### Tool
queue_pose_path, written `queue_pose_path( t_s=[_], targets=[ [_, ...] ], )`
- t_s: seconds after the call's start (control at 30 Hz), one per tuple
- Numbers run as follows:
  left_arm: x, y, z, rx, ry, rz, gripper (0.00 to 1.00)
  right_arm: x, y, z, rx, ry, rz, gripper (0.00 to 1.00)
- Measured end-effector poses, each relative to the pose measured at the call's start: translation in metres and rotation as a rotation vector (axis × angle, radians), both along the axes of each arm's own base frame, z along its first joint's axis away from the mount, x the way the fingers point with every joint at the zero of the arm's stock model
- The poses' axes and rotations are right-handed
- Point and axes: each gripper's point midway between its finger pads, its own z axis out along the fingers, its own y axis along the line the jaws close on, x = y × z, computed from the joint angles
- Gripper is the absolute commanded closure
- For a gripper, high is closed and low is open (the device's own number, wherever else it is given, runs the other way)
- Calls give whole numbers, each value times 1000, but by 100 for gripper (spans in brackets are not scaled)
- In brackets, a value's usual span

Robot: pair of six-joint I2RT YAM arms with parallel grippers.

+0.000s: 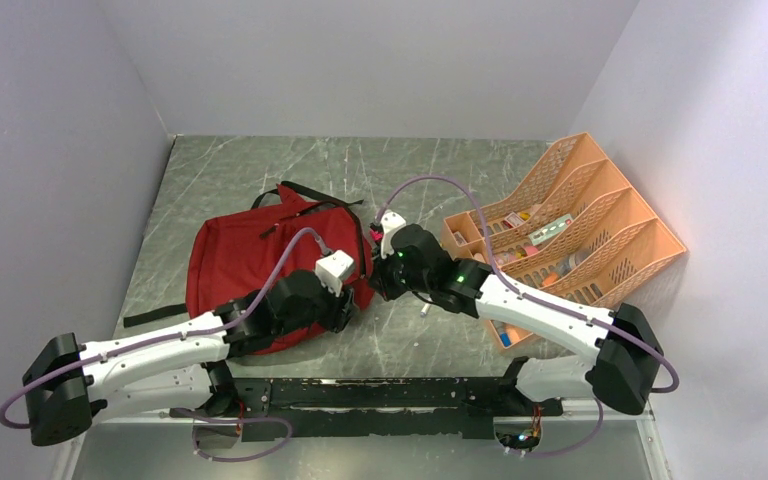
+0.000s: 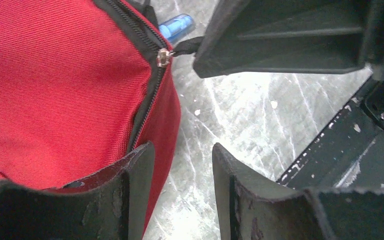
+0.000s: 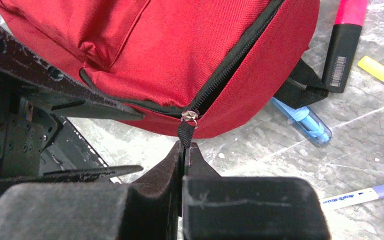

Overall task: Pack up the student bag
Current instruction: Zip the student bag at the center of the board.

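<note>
Marble table [image 1: 440, 170], white walls [image 1: 360, 60]; right pincer [image 3: 186, 150] clamped on zip pull [image 3: 185, 132] of student bag [image 3: 180, 50]; left pincer [image 2: 182, 150] apart.

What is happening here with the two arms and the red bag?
The right gripper is shut on the black zipper pull of the dark red backpack. The left gripper sits at the same corner, jaws apart, one finger against the fabric, clamping nothing. A blue pen and a pink highlighter lie on the table beside the bag, not packed yet.
</note>
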Motion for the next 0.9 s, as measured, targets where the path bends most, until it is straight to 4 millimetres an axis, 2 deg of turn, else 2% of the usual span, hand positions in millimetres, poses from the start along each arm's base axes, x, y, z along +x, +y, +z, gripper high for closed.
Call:
queue_pose_path(
  t_s=[0.13,0.4,0.47,0.67,0.9],
  targets=[
    [6,4,0,17,-22,40,53,-2,0,4,12,-3,7,100],
    [8,9,-20,94,-8,64,88,-5,-2,0,11,7,15,100],
    [5,9,-22,98,4,65,93,-4,-3,0,7,4,7,100],
    [-5,10,-23,75,59,81,95,8,-11,0,-36,-12,-52,100],
    [-34,-1,-4,-47,106,54,95,41,-5,11,-70,-47,-138,100]
  ],
)
